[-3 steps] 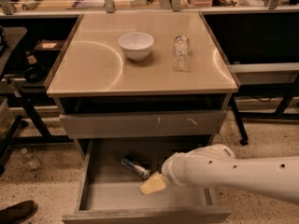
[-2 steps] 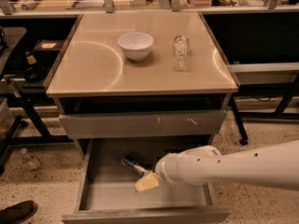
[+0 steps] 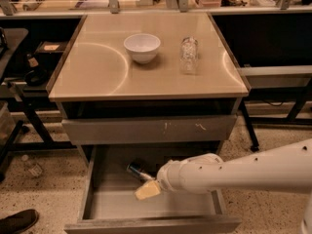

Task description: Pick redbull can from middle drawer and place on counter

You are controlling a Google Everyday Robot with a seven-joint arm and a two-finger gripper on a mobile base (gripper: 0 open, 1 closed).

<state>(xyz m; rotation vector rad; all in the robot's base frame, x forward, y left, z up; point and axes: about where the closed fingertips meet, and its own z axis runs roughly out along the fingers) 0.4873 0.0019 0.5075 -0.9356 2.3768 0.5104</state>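
The redbull can [image 3: 137, 170] lies on its side at the back of the open middle drawer [image 3: 117, 207], its shiny end facing left. My gripper [image 3: 147, 189] reaches in from the right on a white arm and hangs just in front of the can, slightly to its right, over the drawer floor. It holds nothing that I can see. The beige counter [image 3: 97, 74] tops the cabinet above.
A white bowl [image 3: 142, 47] and a clear bottle [image 3: 188, 55] stand on the counter. A closed grey drawer front with white scuff marks [image 3: 146, 129] sits above the open drawer. A dark shoe [image 3: 17, 221] is on the floor at the lower left. Black tables flank the cabinet.
My arm has moved left across the open drawer, bringing the gripper closer to the can. The can, bowl and bottle have not moved.
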